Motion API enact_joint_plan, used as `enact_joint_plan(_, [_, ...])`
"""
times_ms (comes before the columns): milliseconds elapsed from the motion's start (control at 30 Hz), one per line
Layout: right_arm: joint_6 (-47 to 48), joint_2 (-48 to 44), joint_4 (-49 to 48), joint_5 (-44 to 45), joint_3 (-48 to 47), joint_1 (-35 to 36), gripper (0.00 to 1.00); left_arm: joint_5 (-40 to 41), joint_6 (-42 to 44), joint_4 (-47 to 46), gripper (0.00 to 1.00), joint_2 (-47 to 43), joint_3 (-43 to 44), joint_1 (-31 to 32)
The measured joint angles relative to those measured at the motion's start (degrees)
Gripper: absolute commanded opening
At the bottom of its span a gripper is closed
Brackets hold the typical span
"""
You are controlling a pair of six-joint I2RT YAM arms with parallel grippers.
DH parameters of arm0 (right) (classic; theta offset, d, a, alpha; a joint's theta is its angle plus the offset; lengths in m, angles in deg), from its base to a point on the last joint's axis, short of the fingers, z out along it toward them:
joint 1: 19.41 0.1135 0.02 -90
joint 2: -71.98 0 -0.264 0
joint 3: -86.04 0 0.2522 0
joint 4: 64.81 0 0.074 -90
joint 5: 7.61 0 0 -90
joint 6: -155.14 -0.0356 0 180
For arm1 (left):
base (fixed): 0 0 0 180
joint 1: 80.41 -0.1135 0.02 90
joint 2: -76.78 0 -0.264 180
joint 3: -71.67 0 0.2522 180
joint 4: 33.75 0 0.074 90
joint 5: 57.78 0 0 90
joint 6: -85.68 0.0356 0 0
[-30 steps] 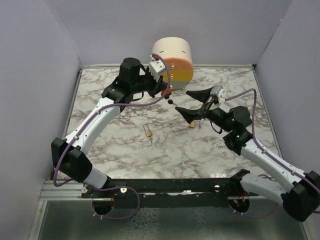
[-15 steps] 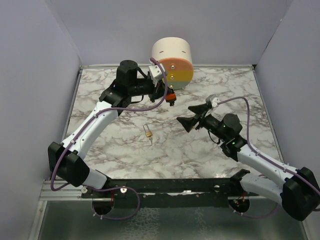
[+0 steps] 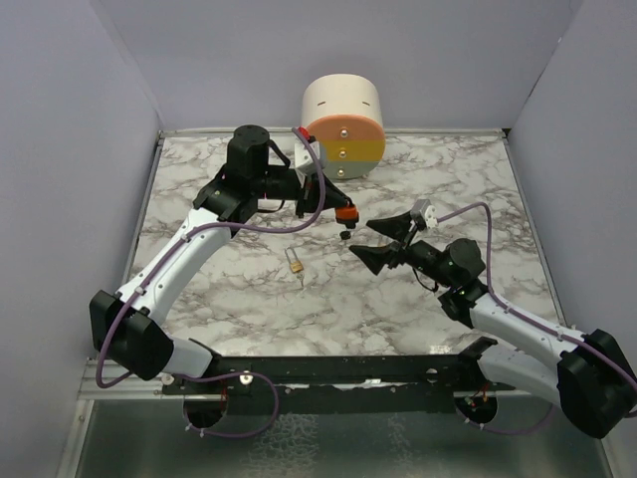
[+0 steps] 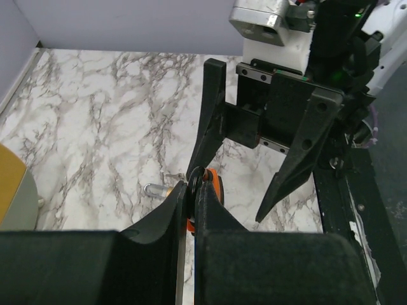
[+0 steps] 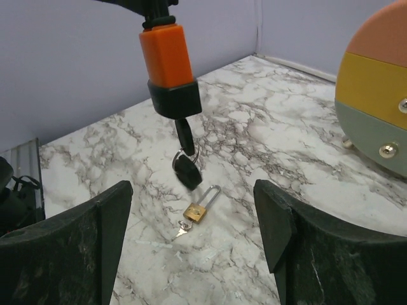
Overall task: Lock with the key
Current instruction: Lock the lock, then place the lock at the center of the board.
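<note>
soft, even light falls from above; nothing is dim and nothing burns out. on the table (image 3: 249,289) the shadows under the arms are faint, with blurred rims. the white shell of the left arm (image 3: 184,254) carries a mild sheen, no hard glare. the top view is sharp all over, and only its bottom strip is darker. in the left wrist view the left fingers (image 4: 159,248) are a black, unfocused mass with almost no detail, while the marble beyond is crisp. in the right wrist view the right fingers (image 5: 70,254) blur at the bottom corners; the key (image 5: 186,170) and padlock (image 5: 198,210) are sharp.
</note>
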Motion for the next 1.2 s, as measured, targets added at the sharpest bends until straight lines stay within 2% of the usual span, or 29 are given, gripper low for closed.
enact_joint_plan(67, [0.0, 0.0, -0.9, 0.0, 0.0, 0.0, 0.54, -1.8, 0.1, -0.1, 0.00, -0.4, -0.1, 0.0])
enact_joint_plan(133, [-0.2, 0.0, -1.6, -0.1, 0.0, 0.0, 0.45, -3.9, 0.3, -0.4, 0.00, -0.7, -0.1, 0.0])
enact_joint_plan(367, [-0.1, 0.6, -3.1, -1.2, -0.3, 0.0, 0.46, -8.4, 0.5, -0.9, 0.00, -1.0, -0.1, 0.0])
enact_joint_plan(533, [-0.5, 1.9, -4.0, -3.6, -1.6, 0.0, 0.53, -8.7, 0.5, -0.9, 0.00, -1.0, -0.1, 0.0])
enact_joint_plan(767, [-1.0, 1.9, -4.6, -6.6, -2.2, 0.0, 0.54, -8.7, 0.4, -0.9, 0.00, -1.0, -0.1, 0.0])
enact_joint_plan(1200, [-2.1, 5.3, -9.0, -8.4, -4.0, 0.0, 0.41, -9.7, 0.3, -2.3, 0.00, -1.0, -1.4, 0.0])
